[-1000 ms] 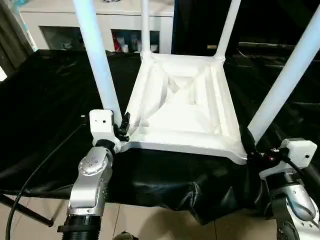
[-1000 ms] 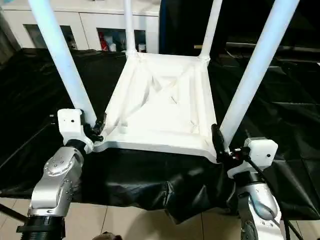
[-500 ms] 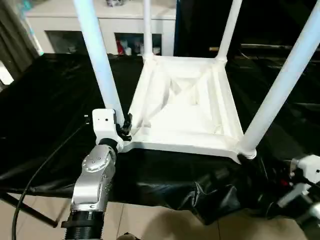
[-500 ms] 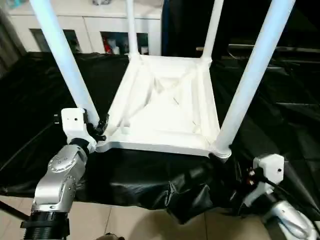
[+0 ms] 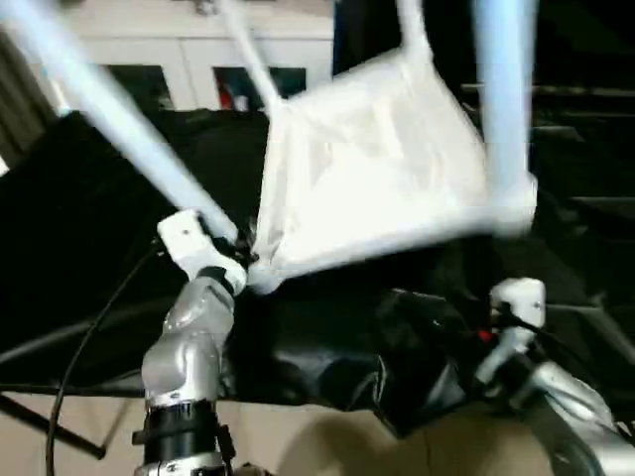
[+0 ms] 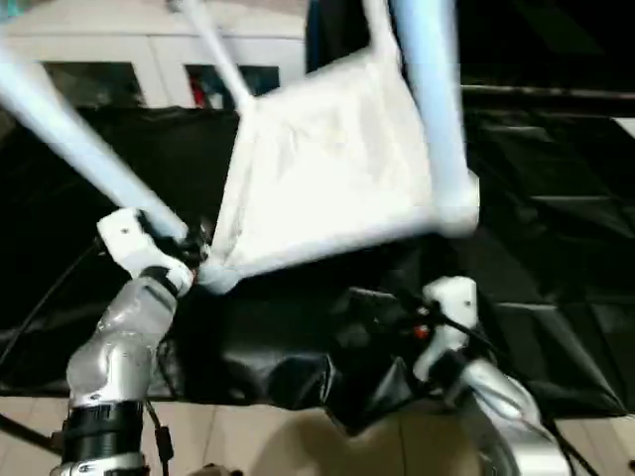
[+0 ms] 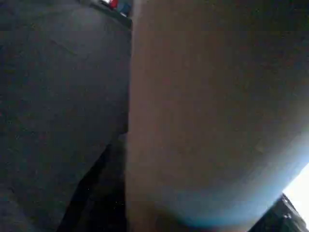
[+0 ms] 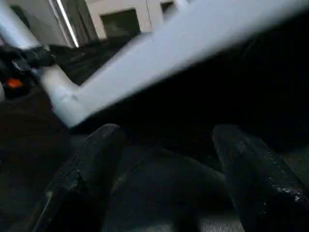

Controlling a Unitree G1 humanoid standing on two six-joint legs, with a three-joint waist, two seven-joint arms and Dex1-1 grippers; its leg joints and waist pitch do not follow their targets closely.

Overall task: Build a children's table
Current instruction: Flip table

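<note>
Here, a black cloth (image 5: 89,218) drapes the whole work surface across the middle of the frame, apparently to shield the white plastic from scuffs, with a white glass-door cabinet (image 5: 149,59) along the top edge behind it. Above the cloth, at centre frame, the children's table (image 5: 377,188) hangs upside down and tipped, its near right corner lifted clear while its near left corner sits low, all four legs already seated in their sockets. The tilt looks deliberate: judging by the finished assembly, the robot is probably beginning to swing the table over onto its feet. The near left leg (image 5: 109,119) slants toward the upper left corner of the frame, and the near right leg (image 5: 501,89) rises almost straight up at upper right. At centre left, the left gripper (image 5: 236,250) is clamped on the base of that slanting leg, right where it meets the corner socket, a spot that gives leverage over the whole frame; its wrist view shows the pale tube pressed close against the lens. At lower right, the right gripper (image 8: 164,169) hangs below and apart from the raised corner, its two black fingers (image 8: 91,159) spread wide with nothing between them, only the dark cloth beneath, leaving the left arm alone to carry the table.
</note>
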